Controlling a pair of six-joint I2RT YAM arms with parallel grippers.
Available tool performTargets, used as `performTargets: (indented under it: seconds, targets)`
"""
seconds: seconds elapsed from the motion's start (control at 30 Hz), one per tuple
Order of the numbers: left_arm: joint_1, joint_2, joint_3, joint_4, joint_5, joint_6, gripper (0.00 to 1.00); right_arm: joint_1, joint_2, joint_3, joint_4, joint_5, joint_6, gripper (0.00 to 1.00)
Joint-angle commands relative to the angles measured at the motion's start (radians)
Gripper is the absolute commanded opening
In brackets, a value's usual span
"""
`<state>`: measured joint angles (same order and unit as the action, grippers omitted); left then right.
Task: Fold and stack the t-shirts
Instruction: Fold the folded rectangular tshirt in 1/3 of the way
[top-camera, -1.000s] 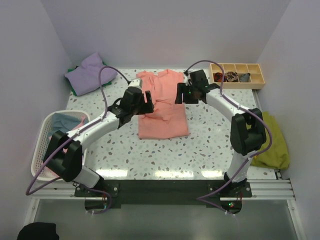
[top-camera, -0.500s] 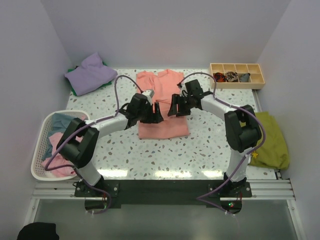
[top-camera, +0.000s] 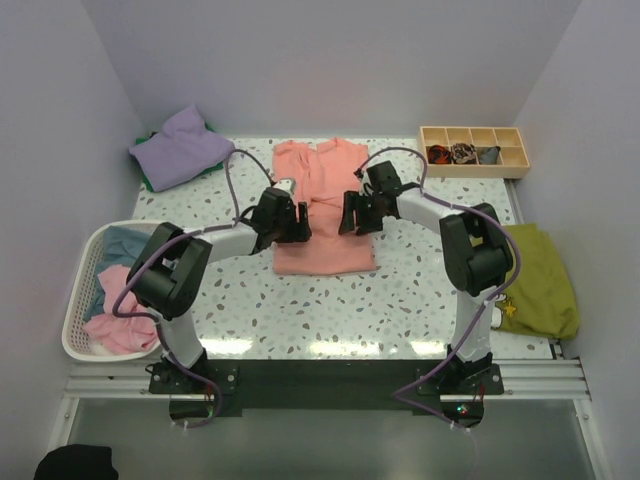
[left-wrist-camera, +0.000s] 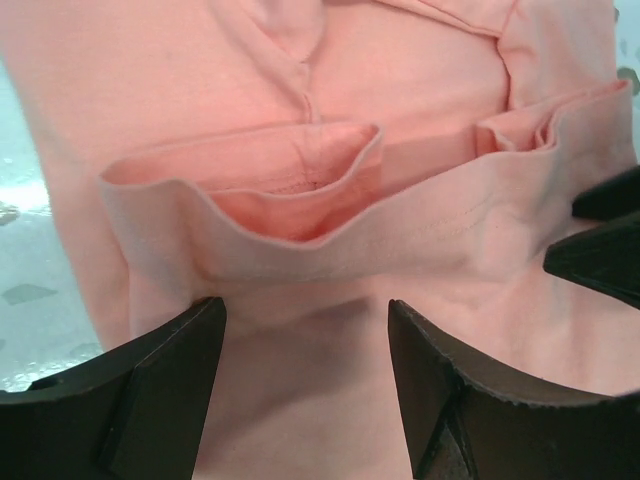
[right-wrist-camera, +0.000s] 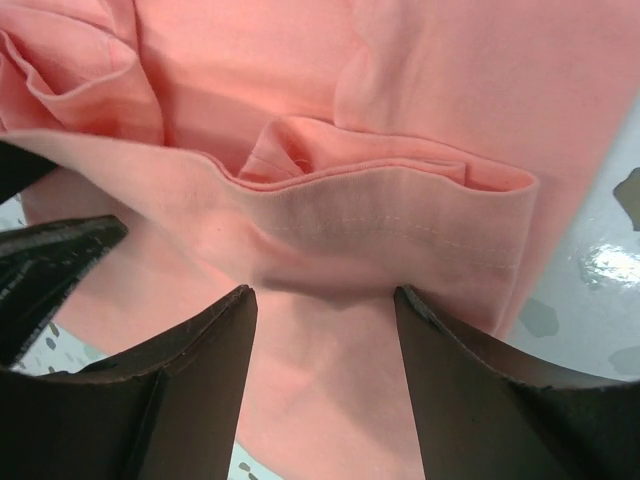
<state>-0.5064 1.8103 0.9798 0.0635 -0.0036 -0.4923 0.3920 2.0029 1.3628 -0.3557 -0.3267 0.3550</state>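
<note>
The salmon-pink t-shirt (top-camera: 322, 200) lies flat at the table's middle, partly folded. A stitched hem edge (left-wrist-camera: 330, 245) lies across it, loosely bunched; the same edge shows in the right wrist view (right-wrist-camera: 400, 215). My left gripper (top-camera: 299, 223) is open over the shirt's left half, jaws (left-wrist-camera: 305, 305) spread just short of that hem. My right gripper (top-camera: 351, 215) is open over the right half, jaws (right-wrist-camera: 322, 292) spread just short of the hem, holding nothing. A lavender t-shirt (top-camera: 180, 147) lies on a green one (top-camera: 148, 183) at the back left.
A white basket (top-camera: 78, 262) at the left edge holds light blue (top-camera: 118, 245) and pink (top-camera: 118, 325) shirts. A wooden compartment tray (top-camera: 475, 151) stands at the back right. An olive-green cloth (top-camera: 545, 282) lies off the table's right side.
Both grippers have come down and slightly toward me, and now face each other over the shirt's middle. The shirt's outline has barely changed.
</note>
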Motion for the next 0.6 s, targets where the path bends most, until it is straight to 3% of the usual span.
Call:
performTargets:
  seconds: [0.0,0.3,0.43,0.57]
  targets:
    - [0.055,0.009,-0.059,0.044,-0.081,-0.034,0.72,-0.008,0.002,0.035,0.004,0.101,-0.04,0.63]
    - [0.074,-0.011,-0.053,-0.027,-0.143,-0.014,0.72,-0.033,0.036,0.052,-0.014,0.186,-0.063,0.66]
    - [0.074,-0.092,-0.081,0.002,-0.135,0.0,0.72,-0.042,-0.027,0.025,0.038,0.138,-0.088,0.72]
    - [0.074,-0.225,-0.089,0.009,-0.147,0.021,0.74,-0.05,-0.142,-0.011,0.035,0.185,-0.099,0.8]
